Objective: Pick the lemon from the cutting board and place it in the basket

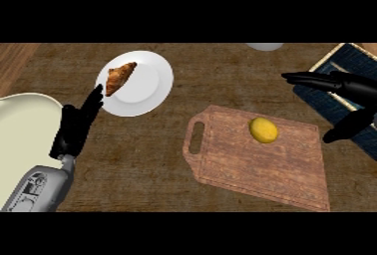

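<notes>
Head view: a lemon lies on a cutting board, and the right hand, open and holding nothing, hovers right of it over the basket. The left hand rests open beside a plate with a croissant. The pick seems not yet begun; next, the right hand would need to move left and close round the lemon.

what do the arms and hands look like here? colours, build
Left hand is black with slim fingers and a thumb, on a light grey forearm with darker recessed panel details. Right hand is the same glossy black; its forearm is out of view. No cables or markings visible.

lemon on cutting board, plate left
</notes>
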Robot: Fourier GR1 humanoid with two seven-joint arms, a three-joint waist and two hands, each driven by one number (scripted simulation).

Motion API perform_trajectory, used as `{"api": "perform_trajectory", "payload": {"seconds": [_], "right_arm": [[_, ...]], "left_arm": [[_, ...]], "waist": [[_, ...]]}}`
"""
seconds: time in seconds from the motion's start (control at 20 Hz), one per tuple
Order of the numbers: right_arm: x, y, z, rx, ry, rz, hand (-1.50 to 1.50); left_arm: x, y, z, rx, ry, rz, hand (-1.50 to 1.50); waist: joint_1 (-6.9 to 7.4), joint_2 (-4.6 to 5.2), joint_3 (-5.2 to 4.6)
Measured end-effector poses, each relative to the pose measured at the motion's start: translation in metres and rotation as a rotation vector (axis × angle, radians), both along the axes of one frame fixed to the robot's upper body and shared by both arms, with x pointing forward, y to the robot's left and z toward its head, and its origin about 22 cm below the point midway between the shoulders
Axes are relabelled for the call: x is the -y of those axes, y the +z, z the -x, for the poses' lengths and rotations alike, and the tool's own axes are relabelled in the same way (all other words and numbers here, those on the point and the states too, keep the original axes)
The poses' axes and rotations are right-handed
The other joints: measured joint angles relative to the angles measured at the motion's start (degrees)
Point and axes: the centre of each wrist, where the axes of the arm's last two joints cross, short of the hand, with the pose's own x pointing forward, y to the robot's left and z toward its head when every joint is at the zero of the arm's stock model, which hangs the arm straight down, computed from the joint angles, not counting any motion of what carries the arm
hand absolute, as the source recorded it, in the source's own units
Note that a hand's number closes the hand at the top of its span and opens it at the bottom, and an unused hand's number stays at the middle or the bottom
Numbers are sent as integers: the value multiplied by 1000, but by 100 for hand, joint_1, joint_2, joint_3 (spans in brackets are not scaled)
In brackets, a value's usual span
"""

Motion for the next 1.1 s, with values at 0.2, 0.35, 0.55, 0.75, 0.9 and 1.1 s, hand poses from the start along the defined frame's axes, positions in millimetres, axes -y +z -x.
{"api": "perform_trajectory", "payload": {"seconds": [0.2, 0.35, 0.55, 0.75, 0.9, 1.1], "right_arm": [[-8, -16, -7, -14, 17, 6, -150], [-16, -29, -11, -23, 32, 15, -150], [-25, -45, -13, -31, 52, 18, -150], [-38, -57, -18, -37, 68, 13, -150], [-49, -61, -22, -37, 86, 11, -150], [-59, -65, -25, -40, 95, 2, -150]], "left_arm": [[-1, 1, -2, -1, 4, -4, 0], [-2, 1, -3, -5, 10, 1, 0], [-5, 1, -2, -6, 16, 3, 0], [-6, 1, -2, -5, 23, 3, 0], [-9, 3, -3, -5, 27, -3, 0], [-7, 0, 1, -8, 26, -4, 0]], "waist": [[-16, 1, 0], [-42, -5, -2], [-83, -21, -3], [-104, -26, -4], [-125, -32, -4], [-139, -42, -6]]}}
